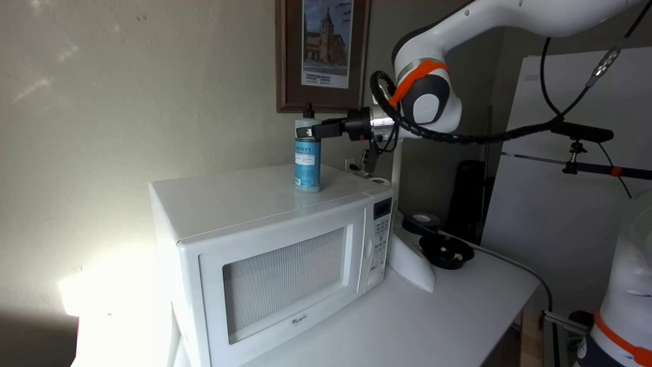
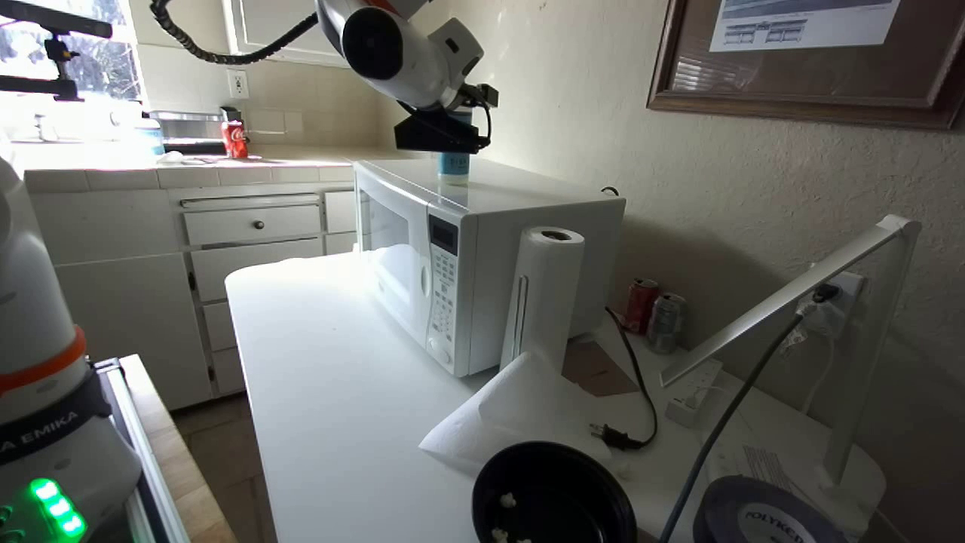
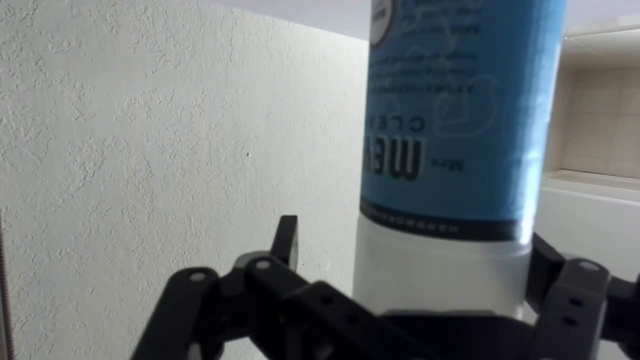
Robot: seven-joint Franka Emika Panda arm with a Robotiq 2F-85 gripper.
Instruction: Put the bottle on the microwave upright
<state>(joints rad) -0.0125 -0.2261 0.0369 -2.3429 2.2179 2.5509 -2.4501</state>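
in the wrist view, the fingers (image 3: 283, 240) are standing apart with the bottle (image 3: 445, 150) between them; a gap is showing on one side, while contact on the other is proving impossible to confirm. the top edge is cutting off the bottle's base. in an exterior view, the arm (image 2: 422, 64) is hiding much of it. the bottle is standing upright on the microwave (image 1: 285, 275). farther back, a framed picture (image 1: 326, 51) is running out of view.

blue-labelled “Mrs MEY…” bottle (image 3: 450, 125), 2–3 o'clock, print upside down | black hand (image 3: 413, 249), 4 to 7 o'clock, fingers (image 3: 284, 239) spread, bottle between them: 7 o'clock finger clearly apart, 4 o'clock finger just beside, contact unclear | textured pale wall (image 3: 165, 150), 9 o'clock | beige tiled recess (image 3: 600, 130), 3 o'clock
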